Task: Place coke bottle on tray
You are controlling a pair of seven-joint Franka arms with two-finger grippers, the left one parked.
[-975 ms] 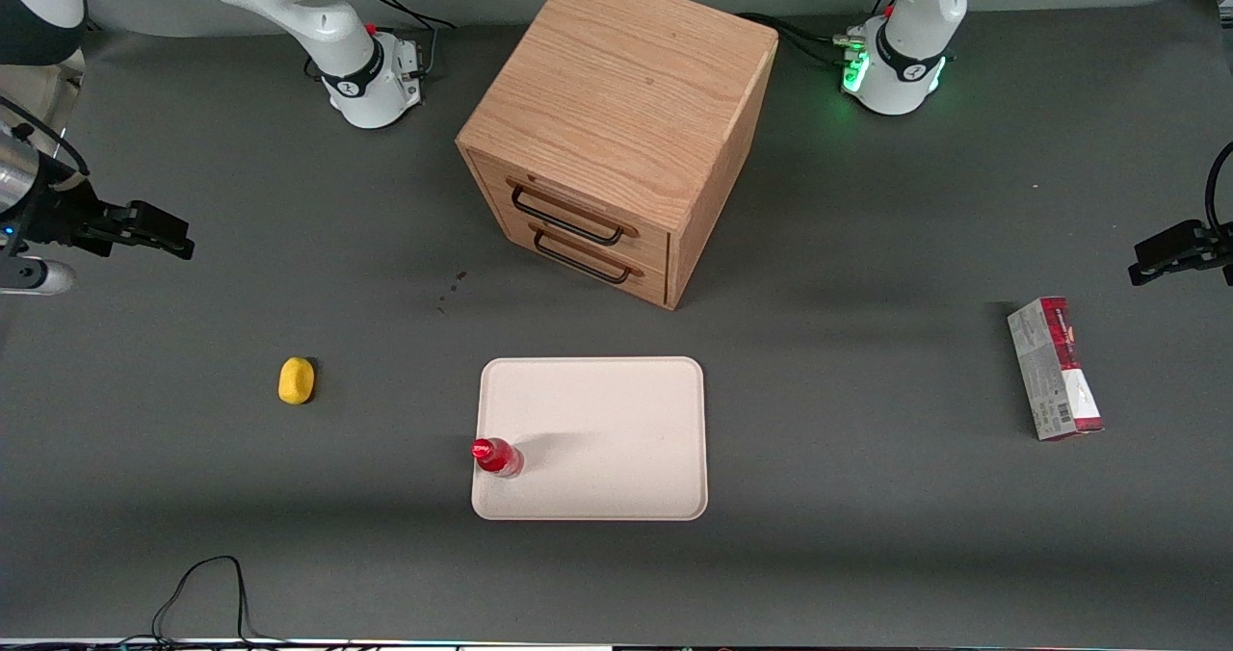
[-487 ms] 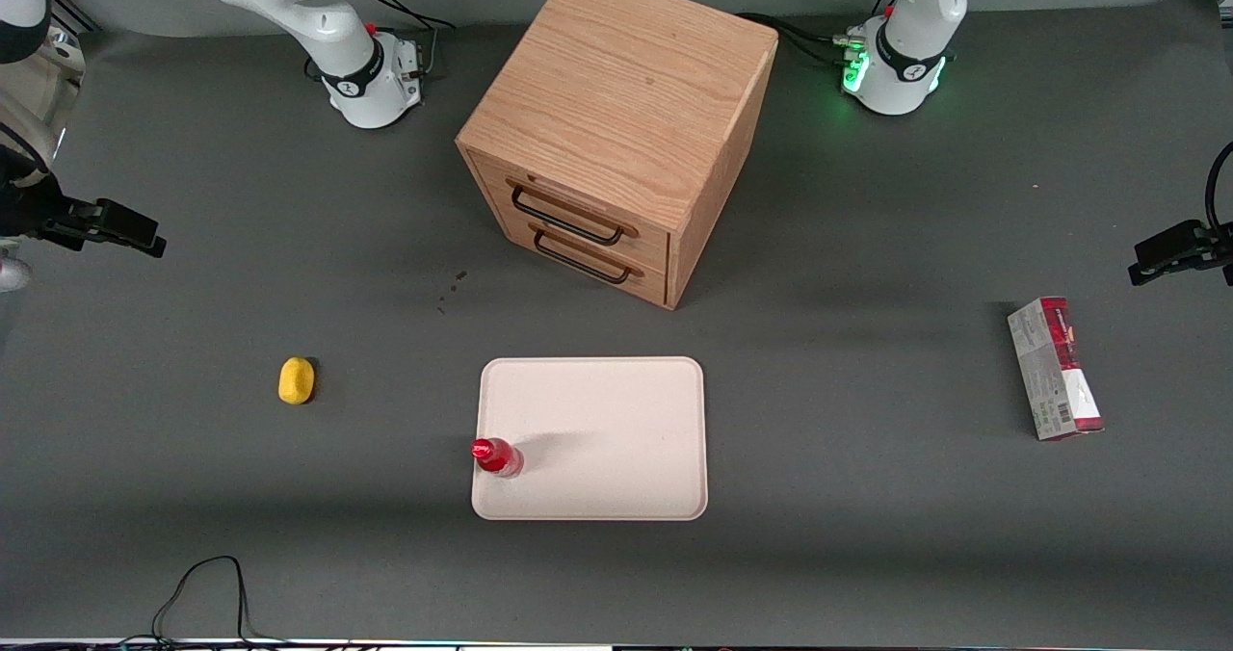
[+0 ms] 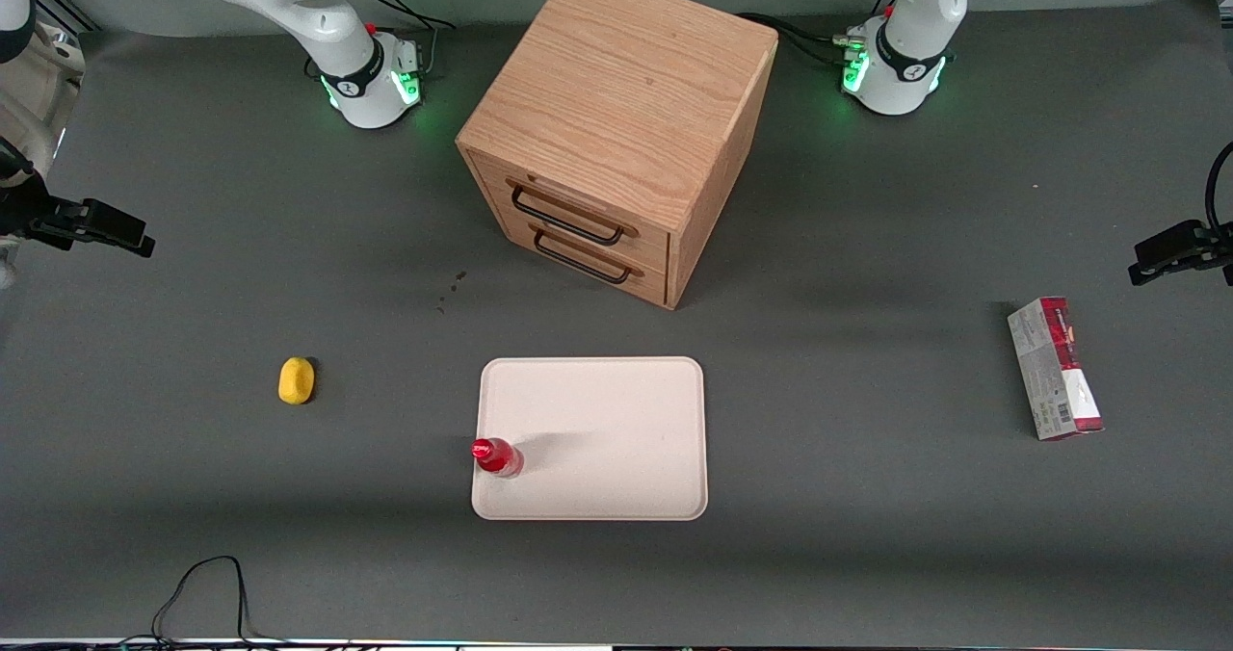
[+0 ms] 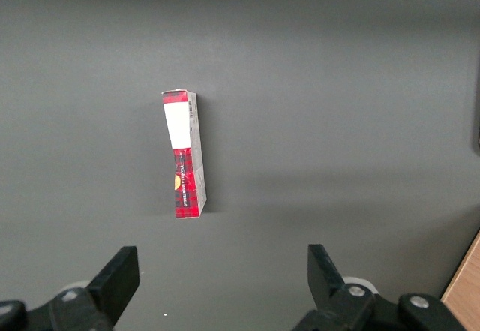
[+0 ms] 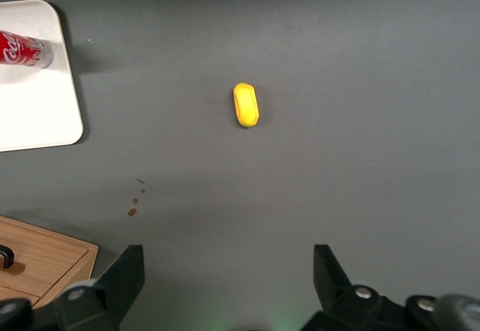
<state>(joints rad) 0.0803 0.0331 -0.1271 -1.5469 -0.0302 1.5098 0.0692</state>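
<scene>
Jaws of the gripper (image 5: 225, 286) stand wide apart and hold nothing, as the right wrist view shows with bare grey surface (image 3: 867, 555) between the two fingers. In the front view the gripper (image 3: 120, 232) has pulled back a little more over the last second toward the working arm's end of the surface, high above it and well apart from everything it handled; the base of the working arm now glows green, which it did not a moment ago. Nothing else has moved. The coke bottle (image 3: 496, 456) stands upright on the tray (image 3: 616, 420), at the tray's edge toward the working arm and near the corner closest to the front camera. The yellow lump (image 3: 297, 380) lies on the surface well away from the tray, and the wooden cabinet (image 3: 616, 131) sits farther from the front camera than the tray. With the bottle released on the tray and the arm retreating, the task looks done.
</scene>
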